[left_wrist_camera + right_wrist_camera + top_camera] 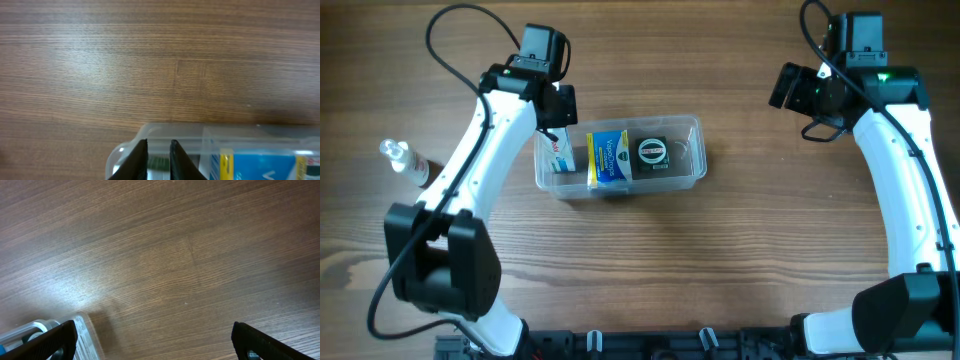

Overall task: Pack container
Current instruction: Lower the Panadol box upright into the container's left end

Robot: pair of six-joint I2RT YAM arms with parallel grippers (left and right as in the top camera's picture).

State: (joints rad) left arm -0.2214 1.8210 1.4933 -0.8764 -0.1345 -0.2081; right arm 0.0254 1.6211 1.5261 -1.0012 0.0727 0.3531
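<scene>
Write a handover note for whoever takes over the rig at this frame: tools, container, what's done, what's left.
Tools: the left tool has its fingers nearly together, well above the left end of the container. I cannot tell whether it grips the white-and-red box there. The right tool is open and empty over the table, to the container's right.
Done: the blue-and-yellow box and black box lie inside the container.
Left: the small clear bottle sits on the table outside, far left. It is probably next, once the left tool is free.
</scene>
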